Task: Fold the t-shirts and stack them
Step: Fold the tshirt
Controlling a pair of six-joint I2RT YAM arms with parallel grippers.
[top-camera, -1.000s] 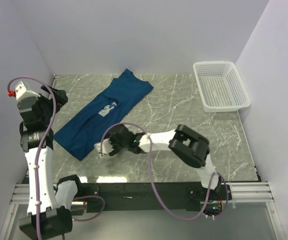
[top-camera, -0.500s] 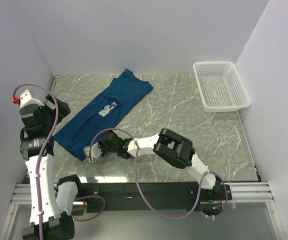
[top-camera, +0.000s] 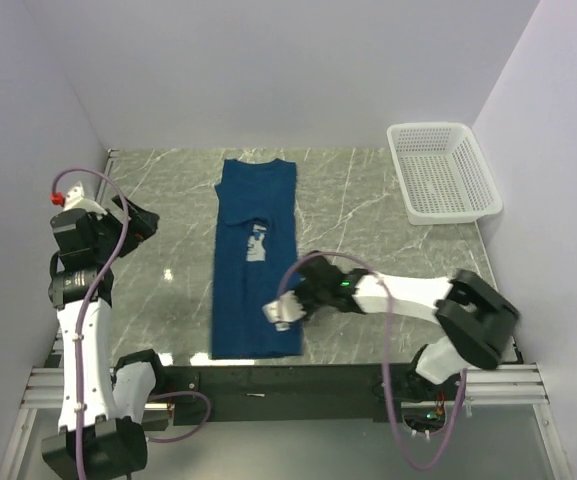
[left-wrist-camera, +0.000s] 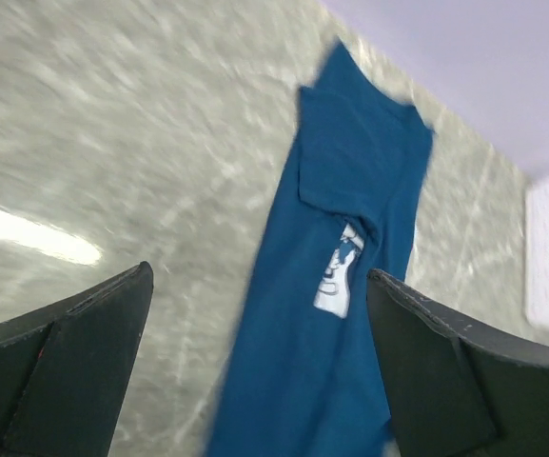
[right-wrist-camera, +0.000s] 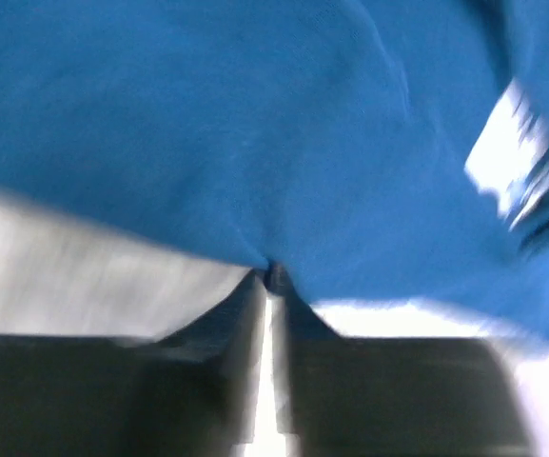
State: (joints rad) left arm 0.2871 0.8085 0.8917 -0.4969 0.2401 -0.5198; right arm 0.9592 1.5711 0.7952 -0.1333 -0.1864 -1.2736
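Note:
A dark royal-blue t-shirt (top-camera: 253, 260) lies folded lengthwise as a long strip down the middle of the table, its pale print (top-camera: 257, 240) showing. It also shows in the left wrist view (left-wrist-camera: 341, 314) and fills the right wrist view (right-wrist-camera: 255, 143). My right gripper (top-camera: 280, 312) is shut on the shirt's edge near its lower right corner (right-wrist-camera: 272, 276). My left gripper (top-camera: 140, 225) is open and empty, held above the table to the left of the shirt.
A white mesh basket (top-camera: 442, 172) stands at the back right corner. The marble table (top-camera: 368, 210) is walled at the back and both sides. The right arm stretches across the front of the table.
My right gripper took the shirt's lower end and swung it right, so the shirt turned from a diagonal to lie straight down the middle. The left arm lowered a little.

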